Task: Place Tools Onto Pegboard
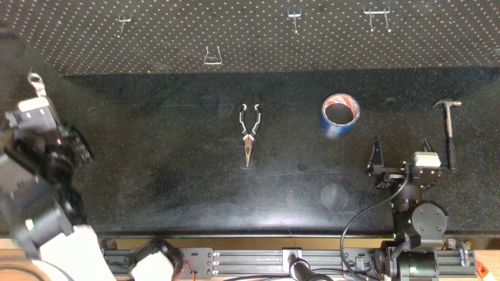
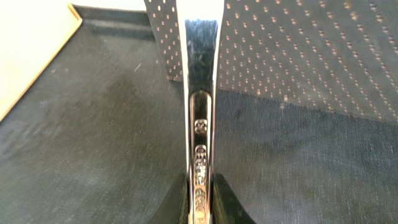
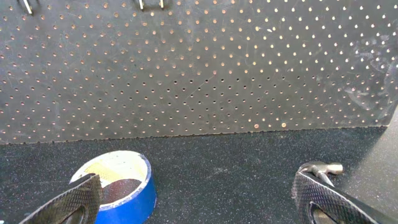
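On black counter (image 1: 156, 172), L→R: white-handled metal pliers (image 1: 249, 133), blue tape roll (image 1: 341, 111), steel-headed hammer (image 1: 449, 133); black perforated pegboard (image 1: 250, 35) behind all.

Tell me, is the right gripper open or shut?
Open. The fingers of the right gripper stand wide apart, bare mat between them, nothing held.

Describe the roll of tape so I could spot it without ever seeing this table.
Look at the black table below the pegboard, right of its middle. The roll of tape lies flat between the pliers and the hammer. It is the only round thing there, a blue ring, while its neighbours are long and thin.
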